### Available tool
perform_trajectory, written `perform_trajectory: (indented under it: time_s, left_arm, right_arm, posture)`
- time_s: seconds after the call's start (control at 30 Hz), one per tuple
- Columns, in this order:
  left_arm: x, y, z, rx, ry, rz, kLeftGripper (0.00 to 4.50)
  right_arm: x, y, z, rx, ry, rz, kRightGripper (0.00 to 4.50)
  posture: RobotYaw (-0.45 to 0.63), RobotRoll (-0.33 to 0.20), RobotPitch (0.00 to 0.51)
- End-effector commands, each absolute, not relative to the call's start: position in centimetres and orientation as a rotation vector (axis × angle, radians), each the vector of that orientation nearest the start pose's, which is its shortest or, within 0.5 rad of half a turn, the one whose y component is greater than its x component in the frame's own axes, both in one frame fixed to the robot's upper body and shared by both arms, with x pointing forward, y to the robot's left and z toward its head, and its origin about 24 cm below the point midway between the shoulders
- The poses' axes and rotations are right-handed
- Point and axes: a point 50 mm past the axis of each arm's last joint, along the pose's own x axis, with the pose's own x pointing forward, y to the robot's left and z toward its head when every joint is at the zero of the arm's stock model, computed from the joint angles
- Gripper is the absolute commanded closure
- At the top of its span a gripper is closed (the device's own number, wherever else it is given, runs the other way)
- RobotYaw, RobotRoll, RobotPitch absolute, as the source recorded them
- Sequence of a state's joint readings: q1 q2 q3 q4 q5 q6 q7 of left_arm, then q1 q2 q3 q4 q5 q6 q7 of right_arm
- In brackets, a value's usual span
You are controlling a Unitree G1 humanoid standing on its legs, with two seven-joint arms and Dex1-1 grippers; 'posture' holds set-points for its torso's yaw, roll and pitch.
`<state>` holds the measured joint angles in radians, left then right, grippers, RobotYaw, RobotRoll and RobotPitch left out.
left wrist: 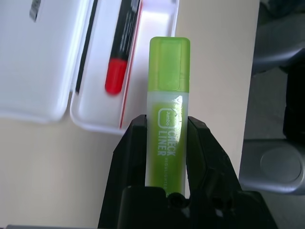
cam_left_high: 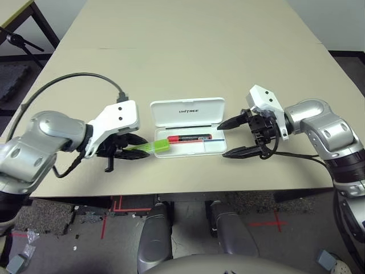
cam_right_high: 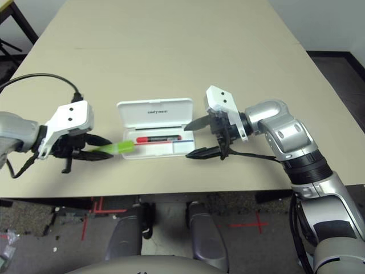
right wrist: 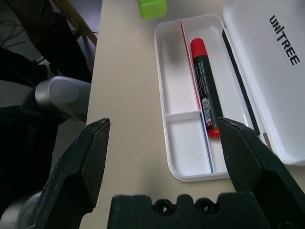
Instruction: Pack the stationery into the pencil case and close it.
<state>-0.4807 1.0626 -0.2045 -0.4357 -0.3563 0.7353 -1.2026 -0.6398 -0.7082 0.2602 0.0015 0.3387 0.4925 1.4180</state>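
— Where does the left hand (cam_left_high: 126, 149) stand?

— Clamped on the lime-green marker (cam_left_high: 149, 148), just off the open pencil case's (cam_left_high: 188, 112) left end. The marker's capped tip reaches over that end's near corner, its long axis running roughly along the case.

— And the other hand?

— The right hand (cam_left_high: 232, 137) waits at the case's far end, fingers wide apart, gripping nothing.

— What's packed?

— A red marker (cam_left_high: 189, 138) lies in the tray, lengthwise. The green one, translucent with a white label, looks next to go in beside it.
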Motion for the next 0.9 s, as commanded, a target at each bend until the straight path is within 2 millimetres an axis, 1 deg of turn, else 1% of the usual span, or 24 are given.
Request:
perform_trajectory:
  time_s: [0.03, 0.1, 0.27, 0.4, 0.5, 0.67, 0.9]
  left_arm:
    - [24.8, 17.4, 18.6, 0.743, 0.504, -1.290, 3.43]
    - [25.2, 16.8, 18.3, 0.768, 0.499, -1.290, 3.43]
    - [26.2, 14.4, 17.9, 0.779, 0.469, -1.306, 3.43]
    - [27.4, 13.1, 17.6, 0.821, 0.455, -1.267, 3.43]
    - [27.8, 12.2, 17.4, 0.812, 0.451, -1.280, 3.43]
    - [28.0, 11.8, 16.3, 0.807, 0.476, -1.291, 3.43]
    - [27.9, 11.5, 16.0, 0.798, 0.483, -1.306, 3.43]
  right_arm:
    - [29.0, -15.8, 16.4, -0.439, 0.345, 1.544, 0.00]
    - [29.0, -15.9, 16.2, -0.440, 0.349, 1.542, 0.00]
    - [29.0, -16.0, 16.0, -0.445, 0.355, 1.538, 0.00]
    - [29.0, -16.1, 15.9, -0.448, 0.356, 1.533, 0.00]
    - [29.0, -16.2, 15.9, -0.452, 0.356, 1.526, 0.00]
    - [28.9, -16.4, 15.9, -0.457, 0.359, 1.516, 0.00]
    - [28.8, -16.5, 15.8, -0.463, 0.364, 1.506, 0.00]
  posture:
    - [-0.02, 0.000, 0.202]
    - [-0.03, 0.000, 0.204]
    - [-0.03, 0.000, 0.204]
    - [-0.04, 0.000, 0.203]
    - [-0.05, 0.000, 0.203]
    - [-0.06, 0.000, 0.205]
    - [-0.06, 0.000, 0.206]
